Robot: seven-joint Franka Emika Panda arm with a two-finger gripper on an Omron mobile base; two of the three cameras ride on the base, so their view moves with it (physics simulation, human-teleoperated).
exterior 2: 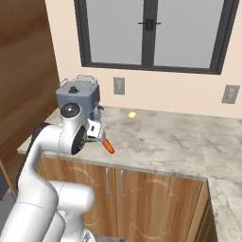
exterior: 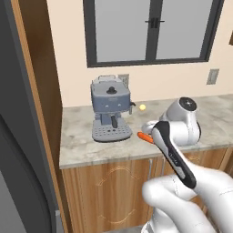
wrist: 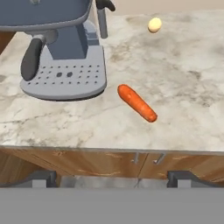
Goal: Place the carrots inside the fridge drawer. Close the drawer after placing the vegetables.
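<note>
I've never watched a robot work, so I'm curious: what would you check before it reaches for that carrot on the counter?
1. Carrot in sight, lying free on the counter: ok.
2. End effector open, nothing between its fingertips: ok.
3. End effector over the carrot: not ok, it sits back past the counter's front edge.
4. Coffee machine close beside the carrot, apart from it: ok, but mind it.
5. Yellow ball well away: ok.
6. Second carrot and fridge drawer: cannot tell.
</note>
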